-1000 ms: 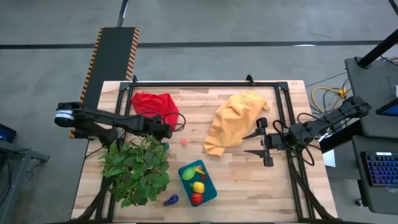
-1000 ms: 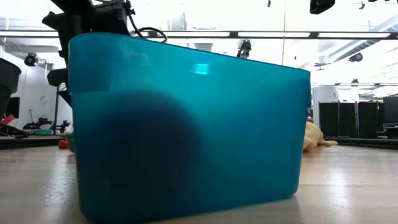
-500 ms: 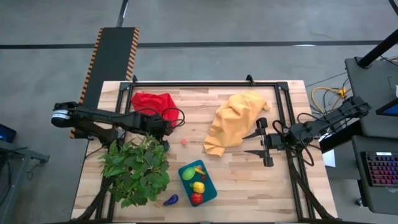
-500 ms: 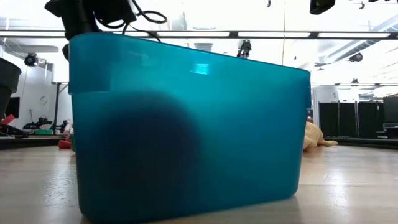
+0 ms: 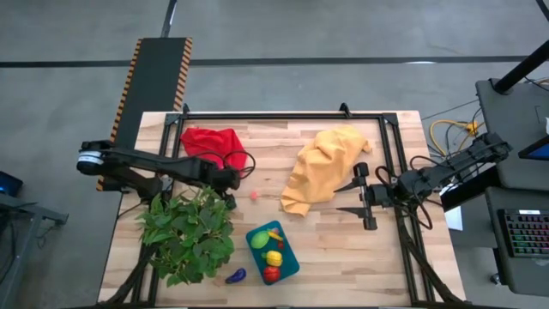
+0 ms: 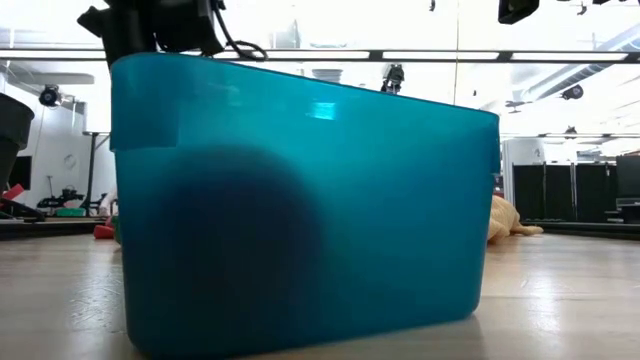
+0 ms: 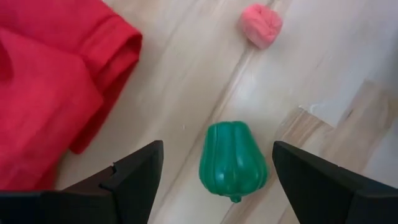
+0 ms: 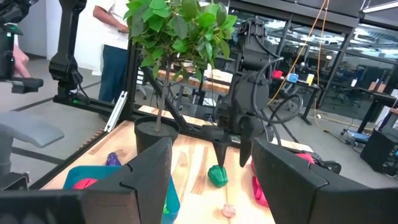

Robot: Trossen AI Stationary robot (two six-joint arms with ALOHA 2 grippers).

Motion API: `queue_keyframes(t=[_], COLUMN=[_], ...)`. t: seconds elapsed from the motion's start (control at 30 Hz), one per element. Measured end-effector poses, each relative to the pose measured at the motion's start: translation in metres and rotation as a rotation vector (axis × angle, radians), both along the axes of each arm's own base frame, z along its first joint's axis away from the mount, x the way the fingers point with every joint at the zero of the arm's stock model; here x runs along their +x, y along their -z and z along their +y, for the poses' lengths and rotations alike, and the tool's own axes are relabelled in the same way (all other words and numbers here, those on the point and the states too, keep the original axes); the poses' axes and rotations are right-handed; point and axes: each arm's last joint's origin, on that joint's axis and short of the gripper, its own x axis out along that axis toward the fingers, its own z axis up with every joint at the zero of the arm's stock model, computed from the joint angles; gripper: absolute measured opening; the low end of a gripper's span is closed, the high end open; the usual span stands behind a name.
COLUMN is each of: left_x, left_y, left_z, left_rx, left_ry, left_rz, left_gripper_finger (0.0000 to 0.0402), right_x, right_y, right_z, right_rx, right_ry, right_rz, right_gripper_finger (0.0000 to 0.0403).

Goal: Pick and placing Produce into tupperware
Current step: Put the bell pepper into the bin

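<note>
Green pepper betw. open left pincer fingers, untouched.

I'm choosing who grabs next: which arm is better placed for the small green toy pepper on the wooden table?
Left. Its open claw hangs directly above the small green toy pepper, fingers on either side. The right claw waits across the table beside the yellow-orange cloth.

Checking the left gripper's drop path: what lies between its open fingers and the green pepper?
Nothing: the left wrist view shows the green pepper on bare wood beneath the open left gripper.
</note>
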Motion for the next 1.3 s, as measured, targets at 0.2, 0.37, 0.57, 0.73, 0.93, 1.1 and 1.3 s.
queue_keyframes(t=[0.2, 0.37, 0.57, 0.73, 0.93, 1.1, 1.3], left_x=[0.004, 0.008, 0.012, 0.014, 0.016, 0.017, 0.017], left_y=[0.014, 0.025, 0.037, 0.046, 0.053, 0.053, 0.053], left_z=[-0.001, -0.002, -0.002, -0.002, -0.002, -0.001, -0.001], left_rx=[-0.031, -0.06, -0.059, -0.056, -0.051, -0.028, -0.019], left_ry=[-0.009, -0.003, -0.005, 0.002, 0.025, 0.05, 0.068], left_rz=[0.07, 0.123, 0.178, 0.217, 0.249, 0.247, 0.244], left_gripper_finger=[0.0288, 0.0288, 0.0288, 0.0288, 0.0288, 0.0284, 0.0239], right_x=[0.0, 0.0, 0.0, 0.0, 0.0, 0.0, 0.0], right_y=[0.0, 0.0, 0.0, 0.001, 0.001, 0.001, 0.001], right_z=[0.0, 0.0, 0.0, 0.0, 0.0, 0.0, 0.0], right_rx=[0.0, -0.001, -0.001, -0.002, -0.002, -0.002, -0.002], right_ry=[0.0, 0.0, 0.0, 0.0, 0.0, 0.0, 0.0], right_rz=[0.001, 0.002, 0.004, 0.006, 0.006, 0.006, 0.005], right_gripper_finger=[0.0215, 0.0215, 0.0215, 0.0215, 0.0215, 0.0215, 0.0215])
